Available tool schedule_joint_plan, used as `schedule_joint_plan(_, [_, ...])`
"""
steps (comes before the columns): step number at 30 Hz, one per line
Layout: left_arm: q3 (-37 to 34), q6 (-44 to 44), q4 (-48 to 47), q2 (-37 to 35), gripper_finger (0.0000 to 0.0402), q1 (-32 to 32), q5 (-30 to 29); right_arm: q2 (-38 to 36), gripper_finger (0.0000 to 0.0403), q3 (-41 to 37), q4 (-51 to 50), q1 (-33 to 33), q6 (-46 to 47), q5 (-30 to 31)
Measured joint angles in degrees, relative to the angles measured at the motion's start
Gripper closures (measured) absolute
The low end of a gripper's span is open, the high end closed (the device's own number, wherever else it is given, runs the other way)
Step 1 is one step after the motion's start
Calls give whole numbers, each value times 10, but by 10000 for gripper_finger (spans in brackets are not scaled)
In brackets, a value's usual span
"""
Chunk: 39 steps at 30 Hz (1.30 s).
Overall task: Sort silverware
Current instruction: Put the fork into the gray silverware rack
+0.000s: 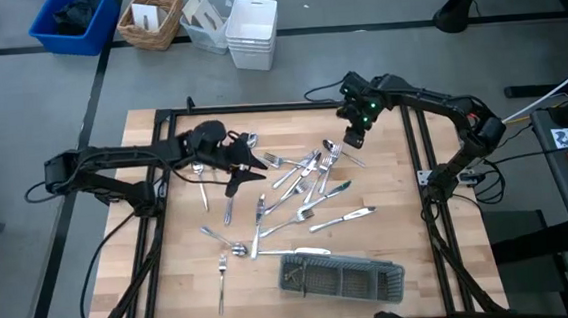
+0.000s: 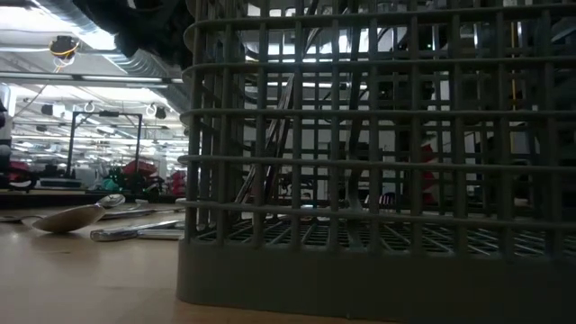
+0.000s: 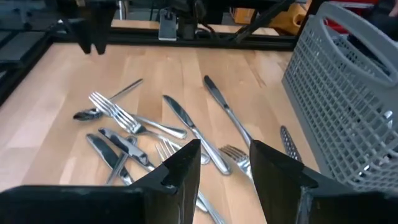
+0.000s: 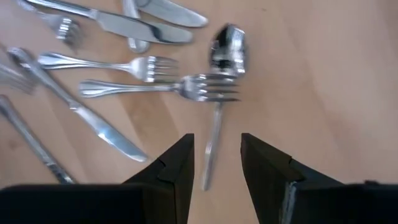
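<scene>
The silverware point(image 1: 301, 193) lies scattered flat on the wooden table: forks, knives and spoons, some crossing each other. The grey mesh tray point(image 1: 342, 278) lies near the front edge; it fills the low view point(image 2: 378, 180), with a spoon point(image 2: 72, 216) to its left. My left gripper point(image 1: 254, 163) hovers open above the pile's left side, with knives and forks point(image 3: 186, 124) ahead of its fingers point(image 3: 180, 171). My right gripper point(image 1: 348, 139) hangs open over the pile's far right. It points down above a spoon point(image 4: 227, 50), whose handle point(image 4: 211, 155) lies under the gap between the fingers.
Beyond the table's far edge stand a blue bin point(image 1: 74, 21), a wicker basket point(image 1: 151, 18) and white bins point(image 1: 252, 31). A black frame point(image 1: 260, 107) runs around the tabletop. Bare wood shows at the table's near left point(image 1: 182, 276) and far middle.
</scene>
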Motion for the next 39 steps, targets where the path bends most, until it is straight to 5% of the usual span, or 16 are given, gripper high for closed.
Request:
schedule_joint_plan(4, [-19,-1,37,0,270,0,0,0,272,-13,39,4,20,-2])
schedule_joint_plan(9, [-25,-1,61,0,270,0,0,0,272,-20,40,25,119,78])
schedule_joint_plan(16, [-25,9,59,0,270,0,0,-1,272,-21,-119,63,84,143])
schedule_joint_plan(21, [-25,12,60,0,270,0,0,-14,272,-33,-112,63,10,145])
schedule_joint_plan(30, [-25,18,60,0,270,0,0,-70,272,-170,54,-11,-139,37])
schedule_joint_plan(39, [-25,14,66,0,270,0,0,-77,272,-280,299,-53,-151,2])
